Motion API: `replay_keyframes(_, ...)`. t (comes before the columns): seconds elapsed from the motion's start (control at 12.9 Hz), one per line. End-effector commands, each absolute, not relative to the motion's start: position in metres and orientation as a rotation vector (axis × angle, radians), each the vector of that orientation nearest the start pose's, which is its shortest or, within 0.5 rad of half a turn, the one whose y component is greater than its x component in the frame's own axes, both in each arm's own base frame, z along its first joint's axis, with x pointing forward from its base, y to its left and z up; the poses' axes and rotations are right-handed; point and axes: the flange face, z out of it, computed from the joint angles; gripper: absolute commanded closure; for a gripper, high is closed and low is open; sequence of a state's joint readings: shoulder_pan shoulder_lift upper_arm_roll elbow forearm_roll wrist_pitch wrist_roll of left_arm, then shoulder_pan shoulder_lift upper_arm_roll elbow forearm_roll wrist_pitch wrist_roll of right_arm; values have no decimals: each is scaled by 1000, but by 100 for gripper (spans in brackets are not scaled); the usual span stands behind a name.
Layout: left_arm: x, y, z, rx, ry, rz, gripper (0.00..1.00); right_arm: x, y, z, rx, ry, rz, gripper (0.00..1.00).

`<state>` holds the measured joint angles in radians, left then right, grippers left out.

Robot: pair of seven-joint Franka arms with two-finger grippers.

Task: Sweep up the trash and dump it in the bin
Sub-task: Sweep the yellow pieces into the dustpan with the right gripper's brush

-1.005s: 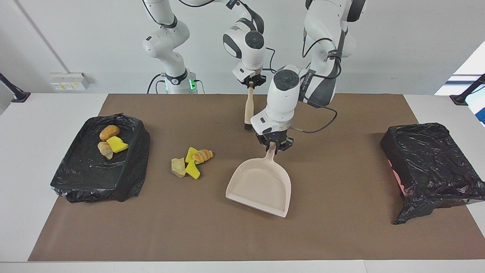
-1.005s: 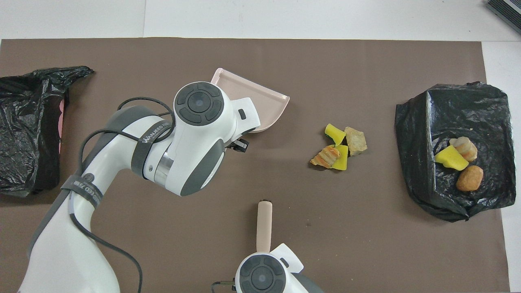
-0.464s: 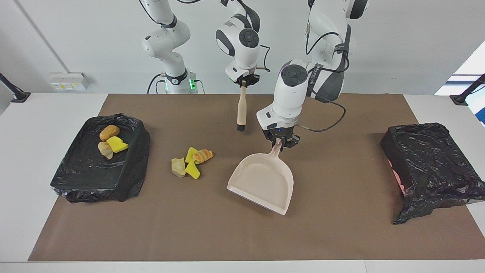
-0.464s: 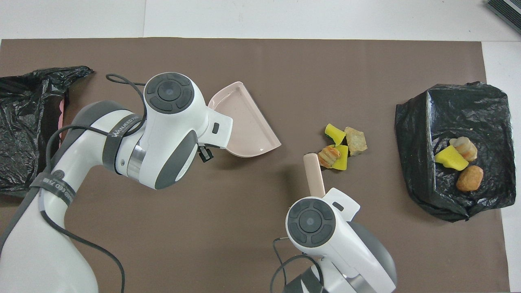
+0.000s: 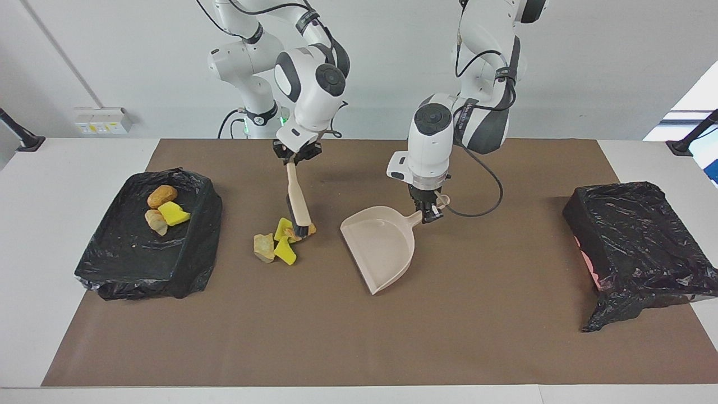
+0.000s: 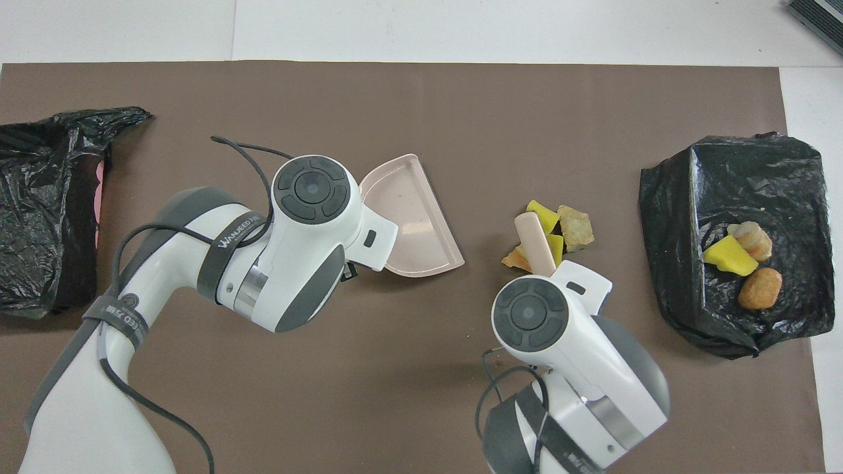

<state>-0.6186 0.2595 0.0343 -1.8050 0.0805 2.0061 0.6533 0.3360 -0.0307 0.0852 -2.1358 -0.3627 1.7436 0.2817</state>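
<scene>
Going left to right in the facing view. Left third, mid-height: black-lined bin w/ three scraps already in it.

Centre-left: trash pile on the brown mat, yellow sponge bits plus tan bread-like chunks, loose and touching each other. Prob. very light, soft, crumbly; they'll skid or tumble if hit hard, so short low strokes, no pinching.

Just above it, right gripper is pressed shut on the top of the brush, which slants down w/ its dark bristles at the pile's upper edge, in the air above the bread piece.

Centre: dustpan, rigid beige plastic, tipped w/ its mouth facing the pile but still apart from it. Left gripper pinches its handle; that's the right hold, since the thin lip gives nothing to grab.

Far right: second black-bagged bin; can't tell whether anything is in it.
</scene>
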Motion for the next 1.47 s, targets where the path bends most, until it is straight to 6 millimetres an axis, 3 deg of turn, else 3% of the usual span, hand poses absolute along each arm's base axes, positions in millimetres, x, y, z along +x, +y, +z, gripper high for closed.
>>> replay_keyframes(0.0, 497, -344, 398, -2402, 1871, 81, 100, 489, 133, 396, -3536, -584, 407, 100)
replay_keyframes(0.39, 462, -349, 387, -2362, 1926, 106, 100, 519, 92, 372, -3566, -561, 374, 100)
replay_keyframes(0.54, 453, -351, 385, -2350, 1941, 117, 100, 523, 68, 367, -3563, -505, 374, 100)
replay_keyframes(0.62, 453, -351, 384, -2350, 1941, 110, 100, 520, 68, 363, -3555, -495, 401, 100)
replay_keyframes(1.08, 448, -346, 375, -2358, 1935, 102, 100, 490, 94, 335, -3383, -353, 523, 100)
replay_keyframes(1.39, 443, -337, 367, -2368, 1926, 110, 100, 468, 146, 329, -3253, -353, 584, 100)
